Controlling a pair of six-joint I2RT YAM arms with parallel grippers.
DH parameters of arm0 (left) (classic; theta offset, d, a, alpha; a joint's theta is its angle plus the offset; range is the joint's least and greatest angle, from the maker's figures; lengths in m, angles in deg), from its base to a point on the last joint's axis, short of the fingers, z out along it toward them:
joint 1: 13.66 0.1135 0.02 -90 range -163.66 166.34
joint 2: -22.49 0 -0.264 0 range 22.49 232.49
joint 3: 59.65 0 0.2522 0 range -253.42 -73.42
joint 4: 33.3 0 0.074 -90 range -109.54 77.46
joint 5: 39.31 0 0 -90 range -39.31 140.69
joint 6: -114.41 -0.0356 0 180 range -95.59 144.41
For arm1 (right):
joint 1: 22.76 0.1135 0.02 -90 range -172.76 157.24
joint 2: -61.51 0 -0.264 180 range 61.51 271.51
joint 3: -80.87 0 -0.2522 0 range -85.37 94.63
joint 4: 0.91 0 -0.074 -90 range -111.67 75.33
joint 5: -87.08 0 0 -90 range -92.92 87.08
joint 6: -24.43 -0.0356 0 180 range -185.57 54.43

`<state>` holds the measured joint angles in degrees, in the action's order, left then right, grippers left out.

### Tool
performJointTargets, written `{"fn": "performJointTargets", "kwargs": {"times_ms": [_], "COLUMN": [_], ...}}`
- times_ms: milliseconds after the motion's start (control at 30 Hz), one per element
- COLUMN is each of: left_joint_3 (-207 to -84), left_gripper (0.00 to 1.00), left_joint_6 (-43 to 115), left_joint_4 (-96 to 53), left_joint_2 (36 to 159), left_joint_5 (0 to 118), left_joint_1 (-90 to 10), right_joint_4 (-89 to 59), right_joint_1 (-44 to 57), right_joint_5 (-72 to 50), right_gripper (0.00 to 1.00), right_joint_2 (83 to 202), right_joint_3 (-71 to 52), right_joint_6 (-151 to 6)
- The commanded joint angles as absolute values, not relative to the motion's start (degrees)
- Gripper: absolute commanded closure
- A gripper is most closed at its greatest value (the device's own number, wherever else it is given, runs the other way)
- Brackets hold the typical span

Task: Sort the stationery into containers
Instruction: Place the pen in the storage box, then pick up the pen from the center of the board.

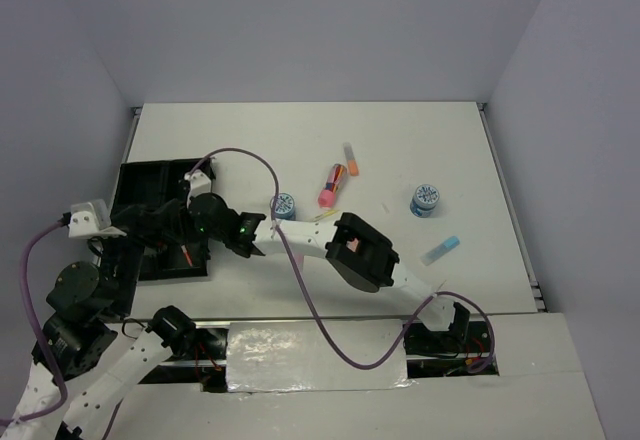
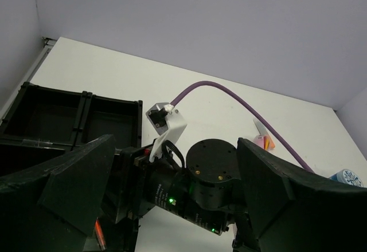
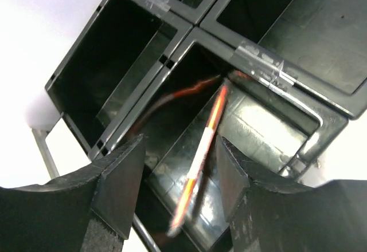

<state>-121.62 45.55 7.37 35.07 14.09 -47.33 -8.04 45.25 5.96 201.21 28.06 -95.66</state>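
Note:
The black organiser tray (image 1: 150,185) lies at the table's left. My right gripper (image 1: 178,240) reaches across to it and hangs open over a near compartment (image 3: 172,51). A thin orange pen (image 3: 209,134) lies slanted in that compartment between the open jaws (image 3: 180,189), its lower end blurred; it also shows in the top view (image 1: 187,255). My left gripper (image 2: 172,195) is open and empty, just left of the right arm's wrist (image 2: 212,166). On the table lie two blue-white rolls (image 1: 284,205) (image 1: 426,200), a pink-orange highlighter (image 1: 333,185), a lilac-orange stick (image 1: 351,158) and a light-blue stick (image 1: 440,250).
The right arm's forearm (image 1: 360,250) and its purple cable (image 1: 260,165) stretch across the table's near middle. A thin yellow pen (image 1: 325,217) lies beside the forearm. The tray's far compartments (image 2: 57,111) look dark. Walls enclose the table on three sides.

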Motion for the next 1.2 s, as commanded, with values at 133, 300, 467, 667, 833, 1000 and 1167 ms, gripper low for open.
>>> {"fn": "performJointTargets", "kwargs": {"times_ms": [133,300,467,667,833,1000,1167], "left_joint_3": [-121.32,-121.84,-123.60,-128.51,-135.54,-140.30,-141.53], "left_gripper": [0.01,0.01,0.01,0.01,0.01,0.01,0.08], "left_joint_6": [45.68,44.80,42.16,43.83,39.11,31.02,26.87], "left_joint_4": [4.98,5.15,4.28,3.14,-0.74,-2.92,-1.79], "left_joint_2": [32.60,35.93,45.15,68.05,86.18,99.83,106.07], "left_joint_5": [12.02,14.29,24.91,42.32,45.07,47.17,48.05], "left_joint_1": [-46.88,-46.79,-46.70,-47.05,-55.56,-61.47,-61.73], "right_joint_4": [-1.05,-0.96,-2.08,-19.54,-38.44,-44.29,-45.52], "right_joint_1": [44.91,43.77,38.33,30.09,19.09,14.95,13.71], "right_joint_5": [6.30,11.13,14.91,22.30,19.39,20.72,18.35], "right_gripper": [0.38,0.32,0.22,0.12,0.09,0.01,0.00], "right_joint_2": [186.42,171.75,150.05,121.49,104.26,94.76,92.62], "right_joint_3": [16.60,2.64,-19.77,-36.22,-38.35,-38.61,-40.28], "right_joint_6": [-94.84,-95.01,-96.69,-92.75,-88.08,-86.23,-85.17]}}
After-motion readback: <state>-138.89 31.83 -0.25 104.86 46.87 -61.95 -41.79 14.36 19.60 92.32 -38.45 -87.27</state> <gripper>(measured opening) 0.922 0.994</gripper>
